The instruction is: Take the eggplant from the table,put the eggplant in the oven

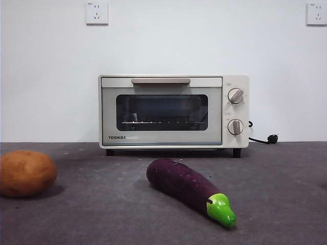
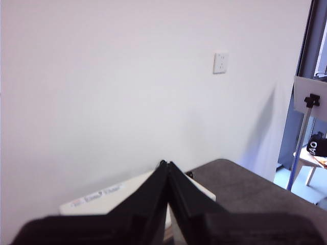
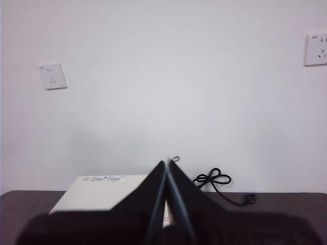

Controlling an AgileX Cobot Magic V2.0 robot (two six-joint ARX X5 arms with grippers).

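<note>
Surface (image 1: 286, 173), flat, dark grey and matte, carries all items. Cream-white Toshiba toaster oven (image 1: 173, 111), with dark glass window, stands at the rear against the white wall; its door is shut, with the beige bar handle (image 1: 160, 80) along the top edge. Round orange-brown potato (image 1: 26, 173) sits at the front, well apart from the oven. Long, glossy, dark purple eggplant (image 1: 181, 182) lies on the surface in front of the oven, apart from it, with its green stem cap nearest the front camera.

Left end effector (image 2: 167, 164) and right end effector (image 3: 167, 163) are both held high above the table, back from the oven, jaws pressed together, holding nothing.

Procedure judgement: the door must be opened before loading. Pull the handle down with one end effector. Open the other end effector's jaws, then grasp the eggplant across its thick purple middle, not the tapered cap, as the glossy skin may slip.
</note>
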